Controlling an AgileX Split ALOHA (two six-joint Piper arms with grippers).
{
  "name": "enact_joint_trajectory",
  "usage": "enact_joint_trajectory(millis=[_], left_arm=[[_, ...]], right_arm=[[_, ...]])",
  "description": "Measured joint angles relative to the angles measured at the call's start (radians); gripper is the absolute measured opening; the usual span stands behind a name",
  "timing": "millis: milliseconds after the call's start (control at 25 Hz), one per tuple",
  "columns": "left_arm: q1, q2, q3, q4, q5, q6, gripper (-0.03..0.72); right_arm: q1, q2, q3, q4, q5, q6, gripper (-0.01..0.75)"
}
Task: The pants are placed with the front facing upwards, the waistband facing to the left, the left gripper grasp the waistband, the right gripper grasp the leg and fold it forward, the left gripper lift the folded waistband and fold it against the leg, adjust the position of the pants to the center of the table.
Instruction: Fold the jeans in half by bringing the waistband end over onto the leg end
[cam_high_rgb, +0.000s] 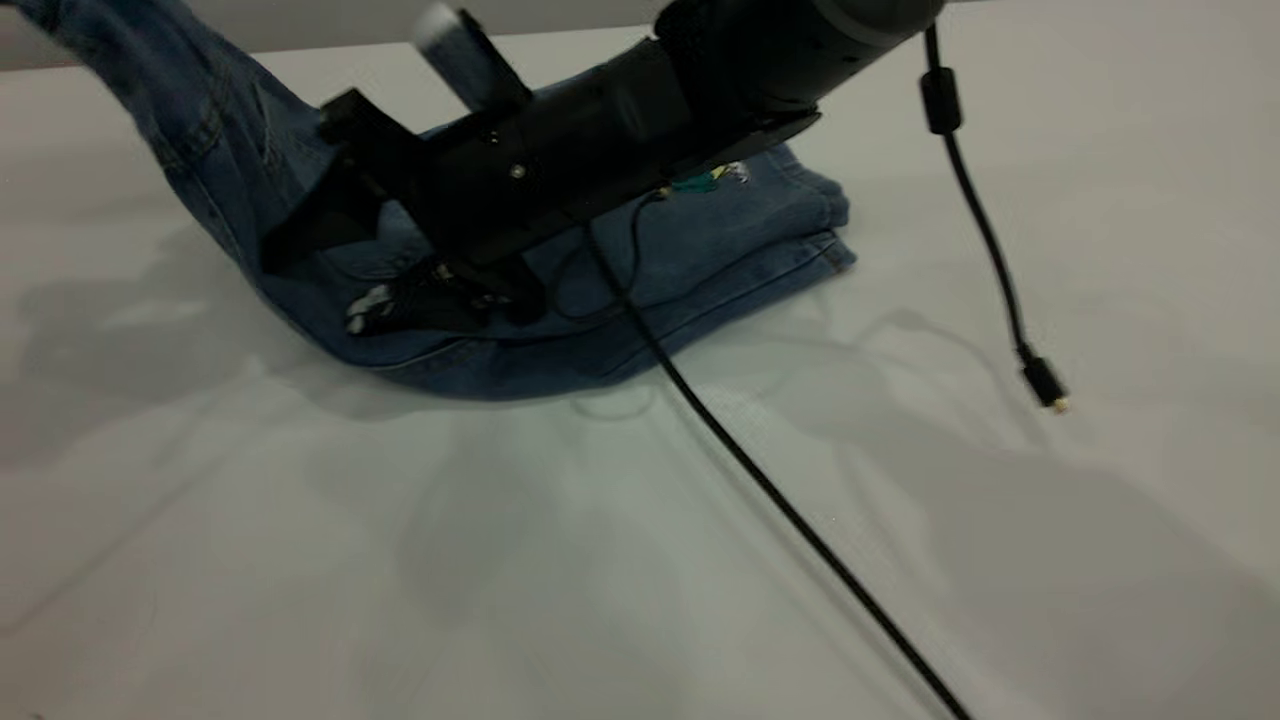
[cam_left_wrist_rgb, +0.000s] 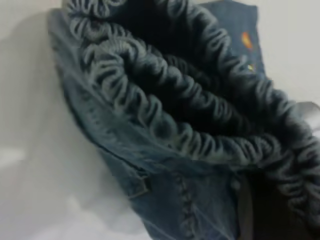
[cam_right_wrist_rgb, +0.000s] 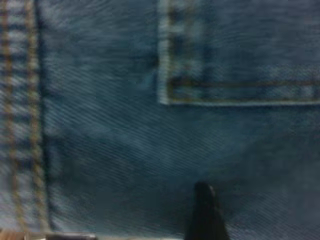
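The pants (cam_high_rgb: 700, 250) lie folded on the table (cam_high_rgb: 500, 560), their legs stacked and pointing right, with the cartoon print (cam_high_rgb: 715, 178) facing up. Their left part rises off the table and leaves the exterior view at the top left corner. In the left wrist view the ruched waistband (cam_left_wrist_rgb: 165, 100) hangs bunched right in front of the camera, and my left gripper (cam_left_wrist_rgb: 280, 210) is shut on it, mostly buried in denim. My right gripper (cam_high_rgb: 400, 295) reaches in from the upper right and rests low on the middle of the pants. Its wrist view is filled by denim and a patch pocket (cam_right_wrist_rgb: 240, 55).
A thin black cable (cam_high_rgb: 780, 500) trails from the right arm across the table toward the near edge. A second cable with a loose plug (cam_high_rgb: 1045, 385) dangles at the right. Bare tabletop surrounds the pants in front and to the right.
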Motion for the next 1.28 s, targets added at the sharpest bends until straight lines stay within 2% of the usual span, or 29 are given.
enact_joint_trajectory(millis=[200, 440, 520, 640, 840, 1000, 1280], left_arm=[[-0.012, -0.011, 0.0, 0.027, 0.003, -0.01, 0.145], [-0.015, -0.015, 0.0, 0.042, 0.007, -0.011, 0.145], [-0.015, -0.015, 0.0, 0.042, 0.005, -0.011, 0.145], [-0.021, -0.017, 0.0, 0.038, 0.014, -0.011, 0.145], [-0.054, -0.024, -0.02, 0.039, 0.037, -0.011, 0.145], [-0.089, -0.023, -0.06, 0.043, 0.043, -0.029, 0.145], [-0.137, -0.023, -0.141, 0.053, 0.065, -0.056, 0.145]], right_arm=[[-0.056, 0.0, -0.004, -0.021, 0.034, 0.0, 0.431], [-0.149, 0.0, -0.004, -0.026, 0.153, -0.01, 0.431], [-0.174, 0.0, -0.004, -0.049, 0.161, -0.037, 0.431], [-0.202, -0.001, -0.004, -0.121, 0.107, -0.015, 0.431], [-0.202, 0.008, -0.004, -0.271, -0.016, 0.091, 0.43], [-0.193, 0.008, -0.005, -0.337, -0.026, 0.118, 0.425], [-0.184, 0.011, -0.005, -0.331, -0.014, 0.116, 0.425]])
